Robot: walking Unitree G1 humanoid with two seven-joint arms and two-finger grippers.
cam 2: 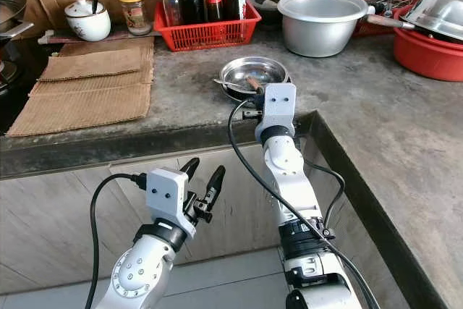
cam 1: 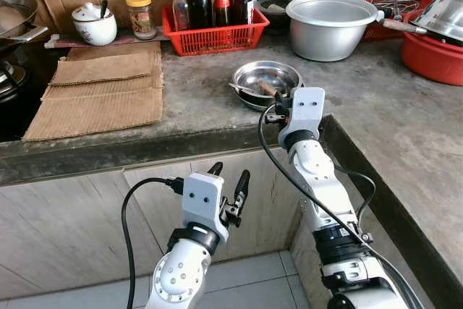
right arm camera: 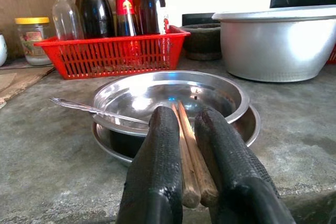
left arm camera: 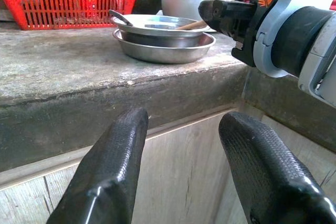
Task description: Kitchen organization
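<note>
Two wooden chopsticks (right arm camera: 190, 156) clamped in right tool (right arm camera: 191, 145) over stacked steel bowls (right arm camera: 173, 98); left tool (left arm camera: 184, 129) apart.

Head eyes look down over the counter (cam 1: 217, 99); both wrist views share the steel bowls (right arm camera: 173, 98).

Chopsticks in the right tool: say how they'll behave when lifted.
The chopsticks look wooden, so probably stiff and light. Held near one end by the right tool, they may pivot or slip apart. Their tips rest in the bowl, which could shift.
</note>
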